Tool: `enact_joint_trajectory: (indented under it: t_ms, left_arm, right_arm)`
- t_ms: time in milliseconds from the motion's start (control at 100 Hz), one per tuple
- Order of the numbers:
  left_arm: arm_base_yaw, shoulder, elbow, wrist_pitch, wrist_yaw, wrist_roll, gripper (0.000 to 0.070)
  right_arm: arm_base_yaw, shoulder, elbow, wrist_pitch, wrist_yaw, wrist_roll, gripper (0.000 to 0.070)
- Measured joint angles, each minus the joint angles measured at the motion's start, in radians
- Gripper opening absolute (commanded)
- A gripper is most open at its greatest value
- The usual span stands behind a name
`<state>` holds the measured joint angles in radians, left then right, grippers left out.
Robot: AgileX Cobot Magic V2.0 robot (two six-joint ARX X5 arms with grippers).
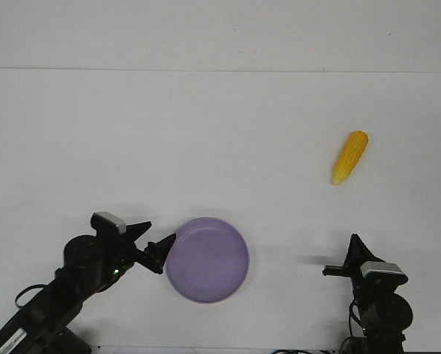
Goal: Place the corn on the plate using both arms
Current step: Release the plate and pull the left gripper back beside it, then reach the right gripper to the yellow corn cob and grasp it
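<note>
The corn (350,157) lies on the white table at the right, far side, its paler tip pointing toward me. The lavender plate (244,251) sits near the front, left of centre, with nothing on it. My left gripper (160,231) is open, one fingertip at the plate's left rim and the other farther left of it. My right gripper (340,255) stands low at the front right, well short of the corn and to the right of the plate. Its fingertips are apart and hold nothing.
The white table top (220,147) meets a white back wall along a line at the far side. The table's front edge runs just below the arms' bases.
</note>
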<state>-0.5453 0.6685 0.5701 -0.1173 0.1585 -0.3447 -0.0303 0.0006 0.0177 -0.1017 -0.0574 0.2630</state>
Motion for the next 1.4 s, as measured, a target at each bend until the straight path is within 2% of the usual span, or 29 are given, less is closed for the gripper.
enact_joint_trajectory:
  t_ms: [80,120,150,230,270,360,470,690,840,970,1140,1200,1260,1350,1400]
  left_arm:
    - [0.000,-0.103,0.004,-0.035,-0.006,0.006,0.0525]
    - [0.000,-0.148,0.006,-0.067,-0.016,0.006,0.0525]
    - [0.000,-0.180,0.006,-0.097,-0.026,0.006,0.0525]
    - [0.000,-0.235,0.007,-0.182,-0.051,0.006,0.0526]
    - [0.000,-0.250,0.007,-0.227,-0.058,0.006,0.0526]
    - [0.000,-0.267,0.007,-0.295,-0.081,0.006,0.0526]
    - [0.000,-0.269,0.007,-0.304,-0.107,0.006,0.0526]
    - [0.000,-0.269,0.007,-0.304,-0.115,0.006,0.0526]
    - [0.000,-0.269,0.007,-0.309,-0.116,0.006,0.0526]
    - [0.000,-0.269,0.007,-0.310,-0.115,0.006,0.0526]
    - [0.000,-0.269,0.007,-0.310,-0.115,0.006,0.0526]
    - [0.000,-0.269,0.007,-0.310,-0.115,0.006,0.0526]
    - [0.000,-0.269,0.007,-0.310,-0.116,0.006,0.0525]
    - [0.000,-0.269,0.007,-0.310,-0.115,0.006,0.0525]
    - [0.000,-0.269,0.007,-0.310,-0.116,0.006,0.0525]
  right_arm:
    - [0.000,0.003,0.038,-0.008,0.020,0.043,0.0010]
    - [0.000,0.015,0.077,-0.009,0.045,0.057,0.0045]
    - [0.000,0.030,0.116,-0.003,0.067,0.063,0.0123]
    - [0.000,0.106,0.234,0.038,0.089,0.073,0.0419]
    - [0.000,0.165,0.294,0.049,0.089,0.074,0.0483]
    - [-0.002,0.350,0.422,0.045,0.083,0.068,0.0484]
    - [-0.002,0.642,0.591,-0.023,0.079,0.048,0.0485]
    - [-0.019,1.271,1.026,-0.229,0.092,-0.003,0.0556]
    - [-0.053,1.644,1.319,-0.400,0.105,-0.016,0.0557]
    - [-0.073,1.878,1.517,-0.508,0.106,-0.020,0.0557]
    - [-0.081,2.007,1.613,-0.525,0.113,-0.019,0.0550]
    - [-0.081,2.018,1.613,-0.524,0.114,-0.015,0.0508]
    - [-0.081,2.026,1.614,-0.515,0.114,-0.011,0.0428]
    - [-0.081,2.032,1.614,-0.517,0.111,-0.011,0.0344]
    - [-0.081,2.035,1.614,-0.521,0.106,-0.009,0.0266]
